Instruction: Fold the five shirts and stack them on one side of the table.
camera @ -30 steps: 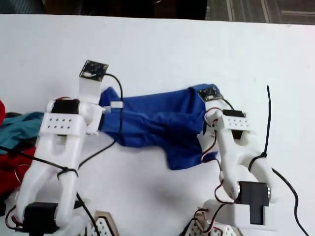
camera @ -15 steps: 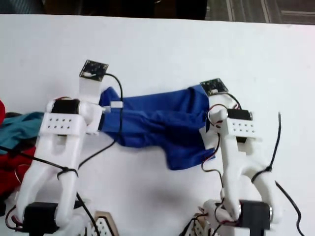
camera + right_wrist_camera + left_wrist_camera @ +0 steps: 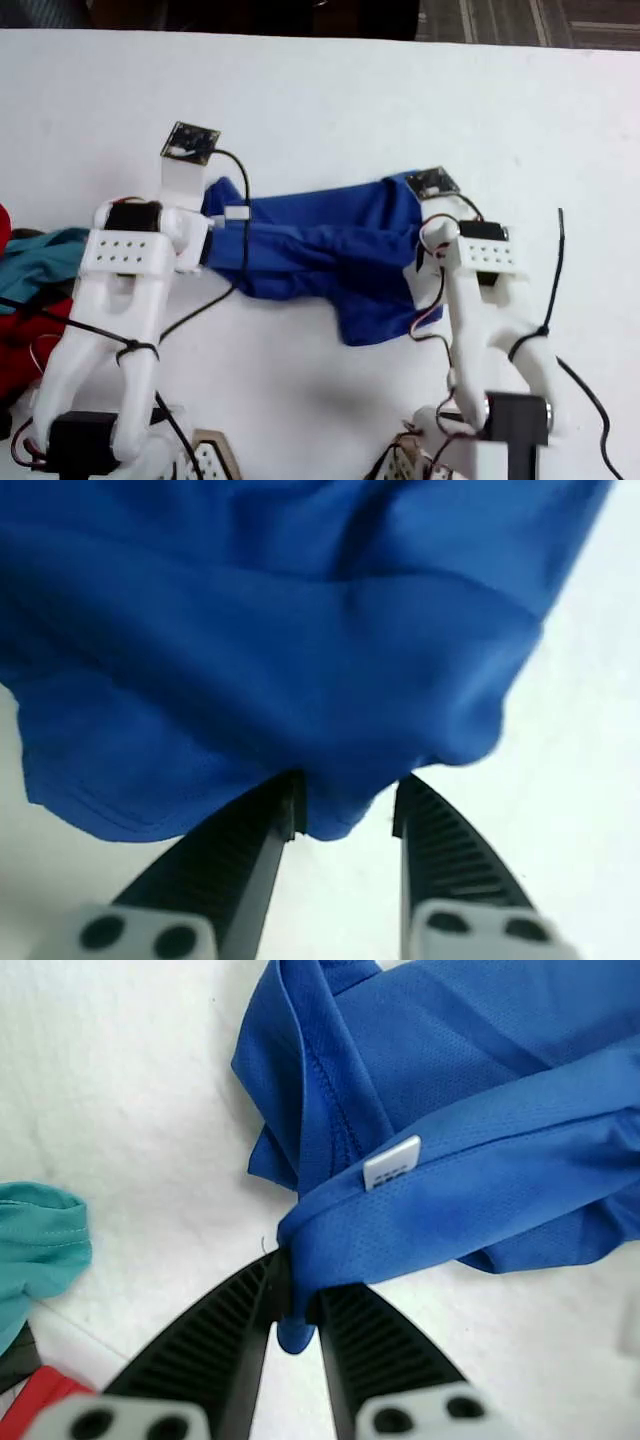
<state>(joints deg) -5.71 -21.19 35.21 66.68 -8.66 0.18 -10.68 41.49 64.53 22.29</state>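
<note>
At the middle of the table, the blue shirt lies bunched between our arms. Our left end effector pinches one fold; the right end effector stands spread around an edge. We should close it squarely, then draw the cloth taut evenly.

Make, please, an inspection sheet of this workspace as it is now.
Surface: white table.
Job's things: blue shirt crumpled between the arms; teal shirt and red shirt bunched at the table's left edge.
Clutter: tan perforated piece at the near edge.
Grippers: left gripper shut on the blue shirt; right gripper open, fingers either side of the shirt's hem.
Cables: black cable crossing the blue shirt; second black cable beside the right arm.
Surroundings: dark floor beyond the far edge.
</note>
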